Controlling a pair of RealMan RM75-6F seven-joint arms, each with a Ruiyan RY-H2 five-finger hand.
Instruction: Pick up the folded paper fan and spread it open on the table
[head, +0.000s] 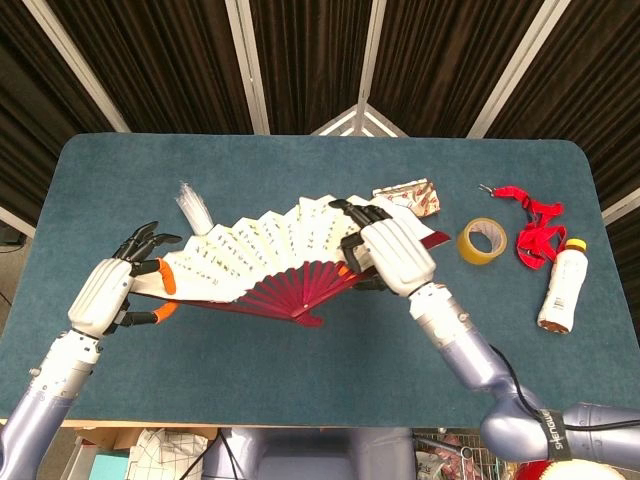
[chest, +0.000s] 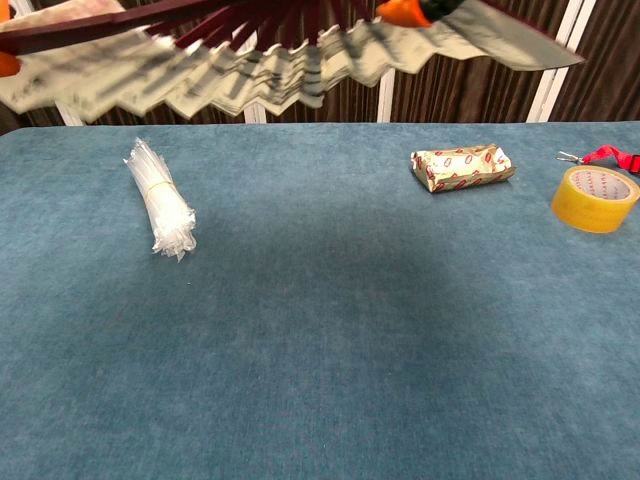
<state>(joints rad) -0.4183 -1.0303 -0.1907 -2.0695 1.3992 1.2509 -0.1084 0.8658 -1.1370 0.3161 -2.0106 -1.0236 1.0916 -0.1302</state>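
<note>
- One fan (head: 265, 255), spread wide, held above the near-left part of the counter (head: 320, 360); the chest view shows it up in the air, clear of the blue surface, blurred along its top edge.
- Fan's look: cream pleated paper with dark ink marks and small writing, dark red ribs meeting at a pivot near its lower middle, a dark red outer stick at each end.
- Two hands, both on the fan. The left hand (head: 110, 293) grasps the left end stick, its orange-tipped fingers (head: 165, 278) closed on it. The right hand (head: 392, 252) grasps the right end, fingers curled over the paper's edge.
- One bundle of clear plastic strips (chest: 162, 205), bound at the middle, lying on the left half of the counter; in the head view most of it is hidden under the fan.
- One small wrapped packet (chest: 462, 167) with red print, toward the far edge, right of centre.
- One roll of yellow tape (head: 481, 242), lying flat on the right side.
- One red lanyard (head: 533, 228), heaped just beside the tape, toward the far-right corner.
- One white bottle (head: 562, 287) with a yellow cap, lying on its side near the right edge.
</note>
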